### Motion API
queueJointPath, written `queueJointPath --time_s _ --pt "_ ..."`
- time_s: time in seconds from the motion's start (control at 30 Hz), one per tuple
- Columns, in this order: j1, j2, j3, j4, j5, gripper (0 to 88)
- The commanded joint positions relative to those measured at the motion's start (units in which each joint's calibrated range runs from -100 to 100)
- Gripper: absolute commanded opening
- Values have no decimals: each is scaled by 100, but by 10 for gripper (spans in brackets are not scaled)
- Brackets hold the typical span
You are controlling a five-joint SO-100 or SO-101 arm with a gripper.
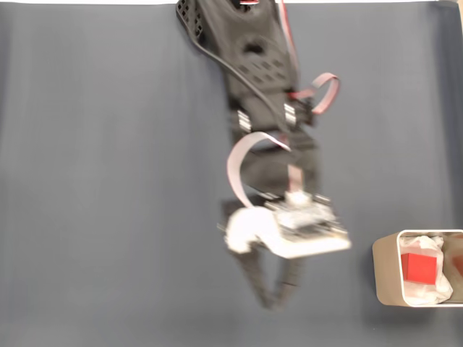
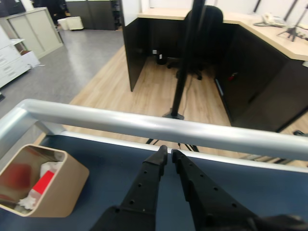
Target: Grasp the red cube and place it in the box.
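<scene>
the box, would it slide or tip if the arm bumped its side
The box has thin walls and holds just crumpled paper and the red cube, so it is probably light and would likely slide on the smooth table. Wide and low, it seems unlikely to tip.

Red, tan and black on a dark blue desk

We see a bright red cube (image 1: 418, 267) on crumpled white paper (image 1: 432, 288) in the tan box (image 1: 385, 271); the arm (image 1: 253, 65) and its hand (image 2: 169, 153) are black, with a white camera mount (image 1: 253, 230), over the plain slate-blue desk (image 1: 108, 181) edged by a silver rail (image 2: 144, 126).
</scene>
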Motion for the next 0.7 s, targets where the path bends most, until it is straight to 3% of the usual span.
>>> queueJointPath --time_s 0.0,0.37,0.67 --pt "238 -1452 959 -12 -78 0" --pt "309 -5767 5786 5 -156 0" --pt "429 -8609 8843 997 -215 0"
